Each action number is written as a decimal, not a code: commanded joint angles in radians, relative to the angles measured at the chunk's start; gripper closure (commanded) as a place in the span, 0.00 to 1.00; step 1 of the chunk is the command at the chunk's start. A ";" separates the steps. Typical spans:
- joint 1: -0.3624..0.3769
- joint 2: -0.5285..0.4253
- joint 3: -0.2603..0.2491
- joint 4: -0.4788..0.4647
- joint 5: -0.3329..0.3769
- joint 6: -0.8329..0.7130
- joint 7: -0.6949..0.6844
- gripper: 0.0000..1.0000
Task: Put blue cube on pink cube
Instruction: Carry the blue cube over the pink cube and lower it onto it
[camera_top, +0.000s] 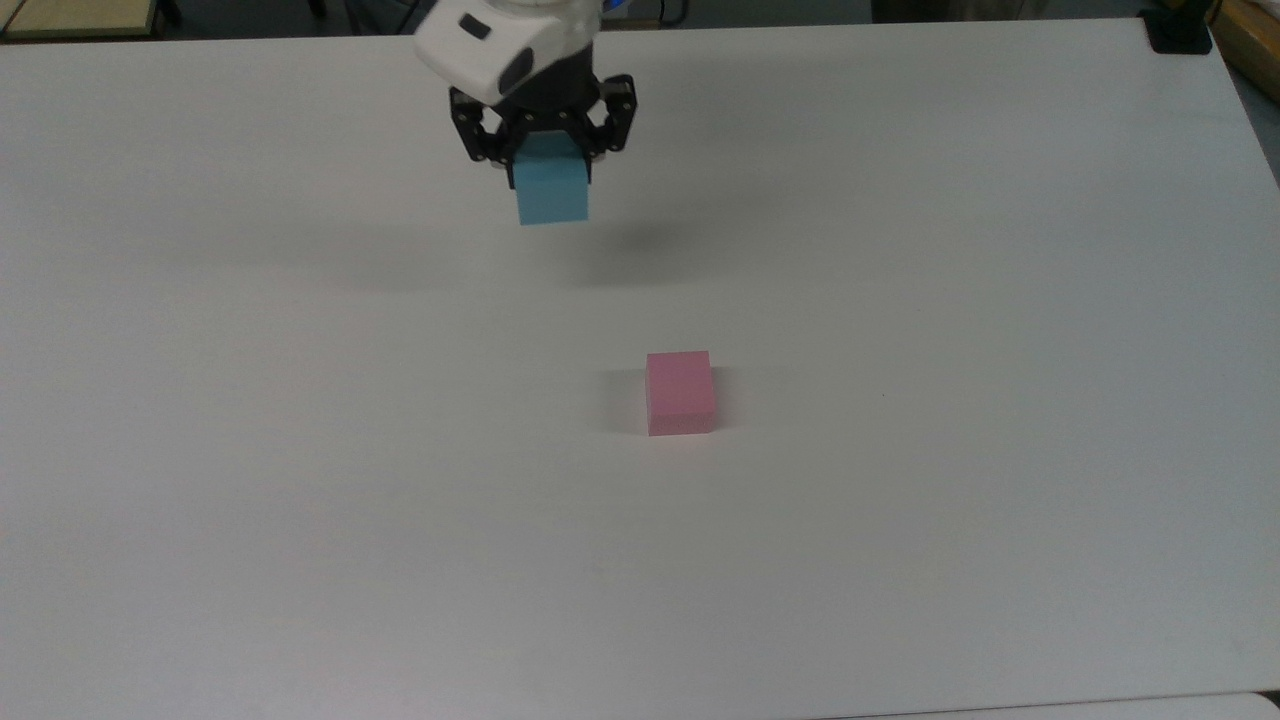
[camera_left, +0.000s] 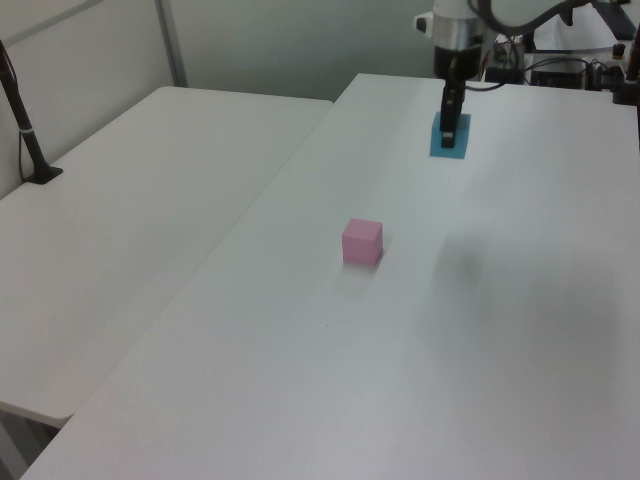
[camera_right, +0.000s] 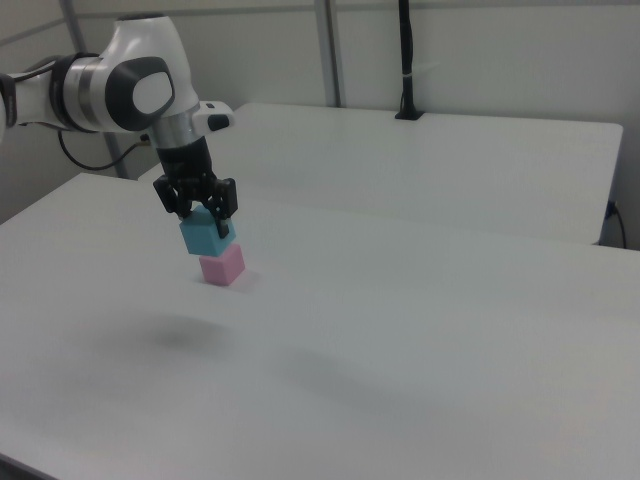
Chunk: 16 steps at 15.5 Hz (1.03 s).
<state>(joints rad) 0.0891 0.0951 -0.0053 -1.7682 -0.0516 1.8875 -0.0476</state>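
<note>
Gripper (camera_top: 548, 165) clamped on the blue cube (camera_top: 552, 192), fingers on opposite side faces, cube hanging below the black jaws and lifted clear off the white table (camera_top: 900, 250), its shadow on the tabletop well underneath. Pink cube (camera_top: 680, 392) sits flat on the table, well apart from the gripper, toward the bottom and right of it in the top view; in the right view the pink cube (camera_right: 222, 266) appears just under the blue cube (camera_right: 207, 236).
</note>
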 joint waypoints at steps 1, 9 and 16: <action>0.076 0.080 -0.009 0.091 0.006 -0.025 0.101 0.58; 0.093 0.307 -0.009 0.326 0.012 -0.016 0.203 0.59; 0.113 0.388 -0.007 0.337 0.016 0.143 0.206 0.58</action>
<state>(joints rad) 0.1783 0.4502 -0.0034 -1.4563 -0.0504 1.9860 0.1404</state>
